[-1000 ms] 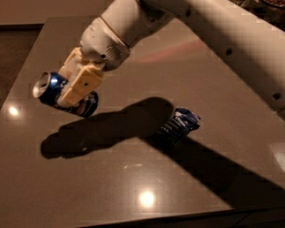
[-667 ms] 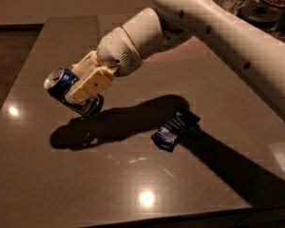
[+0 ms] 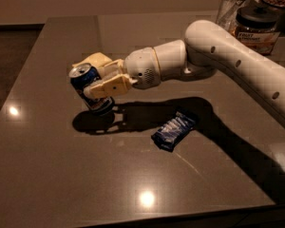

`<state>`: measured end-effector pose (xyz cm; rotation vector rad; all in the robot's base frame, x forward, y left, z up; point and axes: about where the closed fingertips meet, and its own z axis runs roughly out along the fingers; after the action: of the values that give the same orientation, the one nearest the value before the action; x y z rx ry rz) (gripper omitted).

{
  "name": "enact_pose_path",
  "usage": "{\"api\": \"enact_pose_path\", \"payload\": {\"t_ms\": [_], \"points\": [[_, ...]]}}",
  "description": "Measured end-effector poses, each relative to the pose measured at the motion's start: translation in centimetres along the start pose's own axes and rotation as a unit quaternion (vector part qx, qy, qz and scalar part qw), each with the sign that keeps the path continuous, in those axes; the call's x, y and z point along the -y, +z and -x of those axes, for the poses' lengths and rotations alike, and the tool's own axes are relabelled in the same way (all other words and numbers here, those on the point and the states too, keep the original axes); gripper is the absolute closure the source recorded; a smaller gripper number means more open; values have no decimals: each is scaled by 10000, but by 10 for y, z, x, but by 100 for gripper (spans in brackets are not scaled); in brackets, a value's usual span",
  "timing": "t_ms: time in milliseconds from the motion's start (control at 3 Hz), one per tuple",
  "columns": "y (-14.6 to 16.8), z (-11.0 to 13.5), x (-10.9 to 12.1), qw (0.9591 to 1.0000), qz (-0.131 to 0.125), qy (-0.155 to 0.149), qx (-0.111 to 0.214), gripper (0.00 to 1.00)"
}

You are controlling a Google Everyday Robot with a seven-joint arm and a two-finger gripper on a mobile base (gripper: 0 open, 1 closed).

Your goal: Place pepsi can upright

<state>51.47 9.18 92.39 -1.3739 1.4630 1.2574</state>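
The pepsi can is dark blue with a silver top and stands nearly upright, tilted slightly left, its base at or just above the dark table. My gripper reaches in from the right on the white arm. Its cream fingers are shut on the can's middle, one in front and one behind.
A flat blue-and-white snack wrapper lies on the table to the right of the can. A clear glass and a dark-lidded jar stand at the back right. The table's front edge runs along the bottom.
The gripper has turned the can from lying sideways to nearly upright and lowered it toward the table. The arm now stretches in more level from the right.
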Motion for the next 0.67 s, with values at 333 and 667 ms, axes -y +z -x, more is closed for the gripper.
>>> {"api": "enact_pose_path", "payload": {"t_ms": [333,667], "points": [[-11,-7,9,9990,-242,130,339,100],[-19,-12,15,9967,-475,139,648,82]]}}
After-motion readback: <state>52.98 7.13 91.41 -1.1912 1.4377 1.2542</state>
